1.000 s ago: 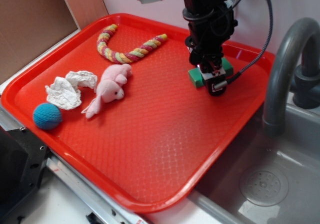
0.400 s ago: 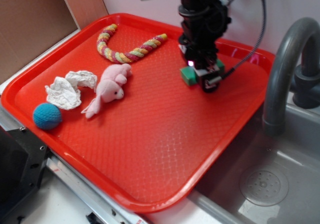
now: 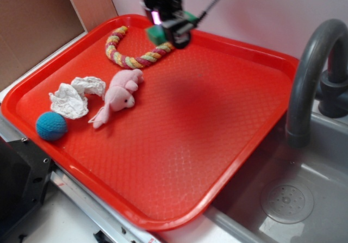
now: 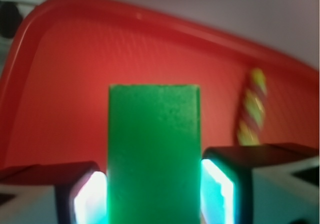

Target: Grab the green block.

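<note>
The green block (image 3: 156,35) is a flat green brick held in my gripper (image 3: 169,30), lifted above the far middle part of the red tray (image 3: 179,129). In the wrist view the block (image 4: 154,149) fills the space between my two fingers, which press on its long sides, so my gripper (image 4: 154,194) is shut on it. The tray floor lies well below the block.
A striped rope toy (image 3: 136,50) lies to one side of the gripper and shows in the wrist view (image 4: 252,108). A pink plush toy (image 3: 120,95), crumpled white paper (image 3: 73,96) and a blue ball (image 3: 51,125) sit at the tray's left. A grey faucet (image 3: 310,74) and sink (image 3: 283,199) are at the right.
My gripper has lifted the green block off the tray's right part and carried it up and a little to the left.
</note>
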`<act>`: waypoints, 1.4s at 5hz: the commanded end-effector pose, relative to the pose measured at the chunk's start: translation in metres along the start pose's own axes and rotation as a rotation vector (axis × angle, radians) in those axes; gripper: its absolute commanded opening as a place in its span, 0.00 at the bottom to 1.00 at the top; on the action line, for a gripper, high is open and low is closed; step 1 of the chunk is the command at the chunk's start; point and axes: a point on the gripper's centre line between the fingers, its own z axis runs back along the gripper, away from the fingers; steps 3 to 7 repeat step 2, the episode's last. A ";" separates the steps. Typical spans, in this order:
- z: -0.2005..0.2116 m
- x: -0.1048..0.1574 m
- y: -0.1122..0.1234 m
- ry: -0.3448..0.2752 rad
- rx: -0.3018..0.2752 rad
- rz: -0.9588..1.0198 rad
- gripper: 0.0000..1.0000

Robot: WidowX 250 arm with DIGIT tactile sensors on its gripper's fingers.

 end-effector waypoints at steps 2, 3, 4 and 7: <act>0.035 -0.040 0.002 0.026 -0.056 0.074 0.00; 0.035 -0.040 0.002 0.026 -0.056 0.074 0.00; 0.035 -0.040 0.002 0.026 -0.056 0.074 0.00; 0.035 -0.040 0.002 0.026 -0.056 0.074 0.00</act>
